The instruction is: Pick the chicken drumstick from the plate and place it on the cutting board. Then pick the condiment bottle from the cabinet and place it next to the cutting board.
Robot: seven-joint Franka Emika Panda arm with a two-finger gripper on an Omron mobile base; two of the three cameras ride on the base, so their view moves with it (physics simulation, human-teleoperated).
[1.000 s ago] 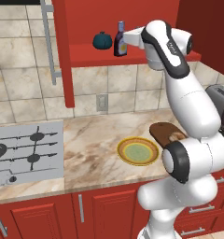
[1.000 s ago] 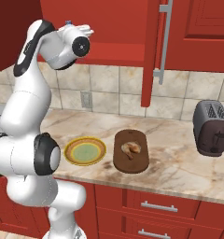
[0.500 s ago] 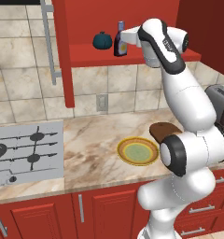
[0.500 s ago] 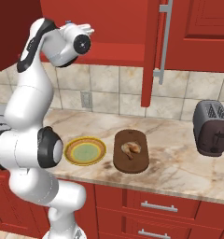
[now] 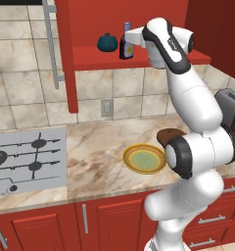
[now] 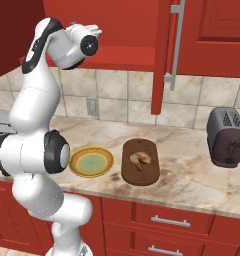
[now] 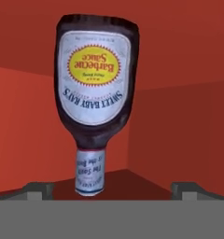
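white arm has edged closer to the condiment bottle (image 7: 95,88); gripper (image 7: 111,189) spread wide, holding nothing.

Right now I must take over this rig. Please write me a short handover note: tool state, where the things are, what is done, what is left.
Tool: open, empty, facing the barbecue sauce bottle, tips either side of its cap.
Bottle: upright on the open red cabinet shelf, beside a teal pumpkin-shaped object.
Chicken drumstick: on the cutting board.
Plate: empty, beside the board.
Done: drumstick moved.
Left: grip the bottle, set it next to the board.
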